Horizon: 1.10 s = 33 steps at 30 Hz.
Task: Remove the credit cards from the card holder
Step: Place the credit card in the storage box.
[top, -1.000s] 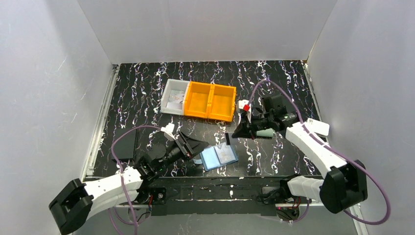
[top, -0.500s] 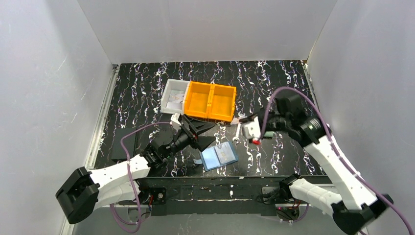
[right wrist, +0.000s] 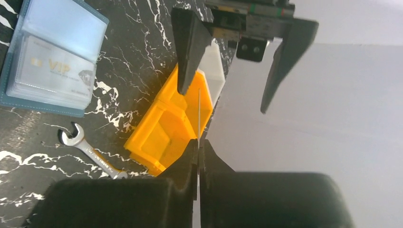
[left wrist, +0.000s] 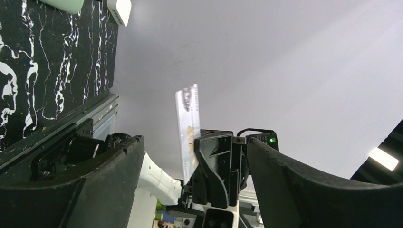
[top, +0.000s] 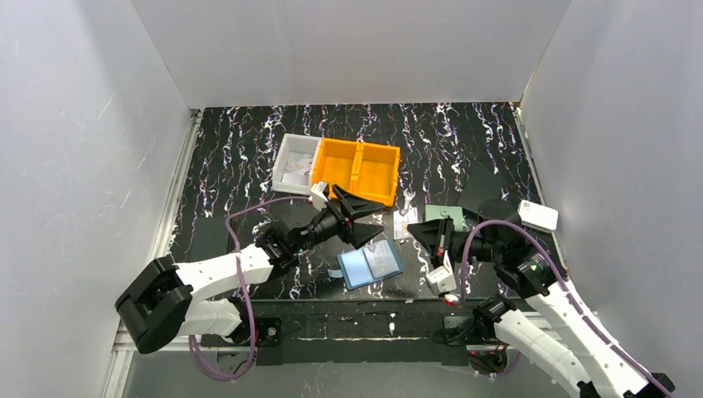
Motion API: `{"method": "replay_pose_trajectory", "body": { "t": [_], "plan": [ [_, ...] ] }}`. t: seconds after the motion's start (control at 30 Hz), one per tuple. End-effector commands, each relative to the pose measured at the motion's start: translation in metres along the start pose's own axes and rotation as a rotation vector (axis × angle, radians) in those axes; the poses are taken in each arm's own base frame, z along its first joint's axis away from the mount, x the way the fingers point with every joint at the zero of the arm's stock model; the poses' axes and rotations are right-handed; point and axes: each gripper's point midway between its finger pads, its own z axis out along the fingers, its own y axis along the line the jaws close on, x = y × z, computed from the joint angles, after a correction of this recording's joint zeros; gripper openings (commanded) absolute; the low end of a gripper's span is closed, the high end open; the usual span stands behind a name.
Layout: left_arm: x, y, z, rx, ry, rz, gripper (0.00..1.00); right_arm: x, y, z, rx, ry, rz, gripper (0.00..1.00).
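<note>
One credit card (left wrist: 187,124) stands pinched edgewise in the closed right gripper (right wrist: 198,145) — the left gripper (top: 380,224), fingers apart, should straddle its free end squarely before closing.

Count: 2 end effectors, left end effector (top: 378,222) and right end effector (top: 417,231); 1 card holder (top: 356,268); 2 credit cards showing, first card (left wrist: 187,128), second card (right wrist: 53,71); 1 orange bin (top: 355,172) with 2 compartments; 1 white bin (top: 284,170); 1 wrench (right wrist: 88,152); 1 green pouch (top: 439,214); 1 white block (top: 539,216).

gold "vip" lettering stands on a card (right wrist: 52,71) in the card holder (right wrist: 66,26).
</note>
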Motion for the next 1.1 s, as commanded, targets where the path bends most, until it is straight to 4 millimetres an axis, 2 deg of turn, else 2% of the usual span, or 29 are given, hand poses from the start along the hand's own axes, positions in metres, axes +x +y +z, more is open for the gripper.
{"method": "replay_pose_trajectory", "body": {
  "t": [0.0, 0.2, 0.37, 0.47, 0.63, 0.8, 0.87, 0.9, 0.93, 1.0, 1.07],
  "plan": [
    [0.02, -0.022, 0.007, 0.047, 0.084, 0.016, 0.74, -0.014, -0.014, 0.0, 0.083, -0.049, -0.209, 0.01],
    [0.029, -0.016, 0.015, 0.026, 0.128, 0.012, 0.64, -0.017, -0.012, 0.002, 0.132, -0.057, -0.27, 0.01],
    [0.033, -0.011, 0.019, 0.019, 0.149, 0.013, 0.49, -0.019, -0.007, 0.002, 0.135, -0.066, -0.27, 0.01],
    [0.034, -0.009, 0.021, 0.016, 0.153, 0.02, 0.45, -0.021, -0.006, 0.002, 0.142, -0.076, -0.278, 0.01],
    [0.036, -0.009, 0.022, 0.021, 0.161, 0.045, 0.28, -0.022, 0.001, 0.003, 0.128, -0.082, -0.264, 0.01],
    [0.038, -0.011, 0.021, 0.034, 0.173, 0.065, 0.0, -0.021, 0.006, 0.005, 0.12, -0.083, -0.254, 0.01],
    [0.039, -0.015, 0.019, 0.06, 0.176, 0.094, 0.0, -0.021, 0.008, 0.005, 0.115, -0.086, -0.251, 0.01],
    [0.039, -0.016, 0.018, 0.077, 0.171, 0.126, 0.0, -0.021, 0.009, 0.005, 0.111, -0.088, -0.247, 0.04],
    [0.039, -0.02, 0.015, 0.099, 0.166, 0.165, 0.0, -0.022, 0.011, 0.006, 0.105, -0.092, -0.241, 0.12],
    [0.039, -0.026, 0.007, 0.163, 0.147, 0.297, 0.0, -0.023, 0.016, 0.006, 0.085, -0.096, -0.226, 0.33],
    [0.034, -0.022, 0.0, 0.184, 0.12, 0.437, 0.0, -0.026, 0.022, 0.004, 0.053, -0.107, -0.195, 0.58]
  ]
}}
